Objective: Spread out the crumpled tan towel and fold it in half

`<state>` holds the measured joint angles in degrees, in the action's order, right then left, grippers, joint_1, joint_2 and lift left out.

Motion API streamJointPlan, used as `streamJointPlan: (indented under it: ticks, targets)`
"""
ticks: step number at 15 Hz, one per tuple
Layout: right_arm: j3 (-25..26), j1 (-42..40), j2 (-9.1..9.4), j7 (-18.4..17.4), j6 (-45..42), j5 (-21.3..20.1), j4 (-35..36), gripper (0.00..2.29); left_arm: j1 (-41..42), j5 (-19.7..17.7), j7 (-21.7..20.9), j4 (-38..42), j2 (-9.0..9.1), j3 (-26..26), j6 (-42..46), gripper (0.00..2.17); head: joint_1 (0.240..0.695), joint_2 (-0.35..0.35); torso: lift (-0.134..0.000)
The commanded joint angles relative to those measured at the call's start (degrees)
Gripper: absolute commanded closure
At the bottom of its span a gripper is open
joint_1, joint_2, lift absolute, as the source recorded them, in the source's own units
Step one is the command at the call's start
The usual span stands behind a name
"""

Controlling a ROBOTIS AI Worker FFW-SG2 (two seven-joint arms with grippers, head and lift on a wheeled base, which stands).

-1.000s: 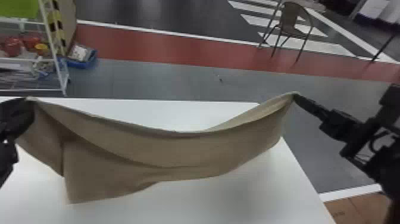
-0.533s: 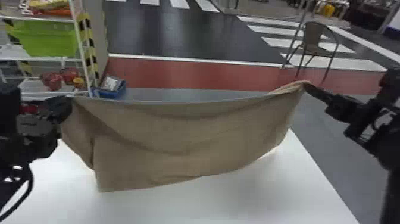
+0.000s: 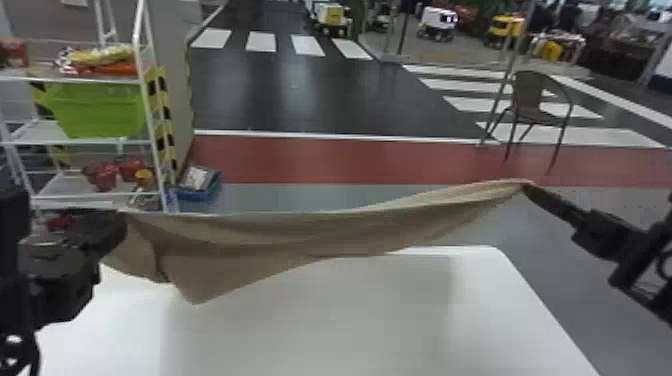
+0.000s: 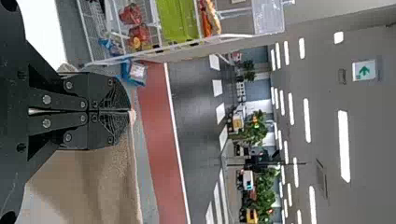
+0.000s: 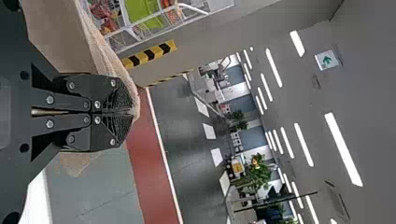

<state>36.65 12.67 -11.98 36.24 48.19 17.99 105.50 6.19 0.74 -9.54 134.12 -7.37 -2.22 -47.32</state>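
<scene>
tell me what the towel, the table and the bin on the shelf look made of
Towel: probably woven cotton, matte, going by its soft folds.
Table: smooth white top, perhaps laminate, from its faint sheen.
Bin: likely glossy green moulded plastic, given its even colour.

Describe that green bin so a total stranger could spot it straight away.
Beyond the white table, on the left, stands a white rack. The bin sits between red items below and orange-yellow ones above, set apart by its bright green and larger size.
</scene>
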Motion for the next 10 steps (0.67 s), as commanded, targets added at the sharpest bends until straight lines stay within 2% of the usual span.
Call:
streamJointPlan:
  ticks: [1, 2, 3, 5, 7, 10]
  targets:
    - [5.01, -9.94, 0.02, 1.11, -0.42, 4.86, 4.27, 1.54, 9.19, 0.14, -0.31, 4.57, 0.34, -0.68, -0.1, 1.71, 0.528, -0.203, -0.122]
    - [6.94, -13.63, 0.02, 1.73, -0.42, 6.97, 6.03, 1.54, 13.41, 0.14, -0.31, 6.94, 0.51, -0.94, 0.25, 1.71, 0.563, -0.215, -0.122]
    - [8.17, -16.62, 0.11, 3.66, -0.42, 7.58, 7.26, 1.54, 17.28, 0.14, -0.48, 9.23, 0.6, -1.56, 0.6, 1.71, 0.63, -0.243, -0.122]
    - [10.81, -21.46, 1.69, 8.23, -1.82, 7.41, 8.32, 1.54, 24.57, 0.14, -1.45, 10.72, 0.69, -1.56, 3.94, 1.71, 0.689, -0.268, -0.122]
    - [11.6, -25.06, 2.04, 10.34, -4.46, 6.7, 7.44, 1.53, 30.72, 0.58, -2.24, 10.55, 0.69, -1.38, 8.51, 1.71, 0.695, -0.305, -0.122]
    - [14.15, -27.26, 1.69, 13.33, -6.39, 5.47, 4.89, 1.53, 36.61, 1.19, -4.88, 10.72, 0.69, -1.91, 8.68, 1.71, 0.695, -0.35, -0.122]
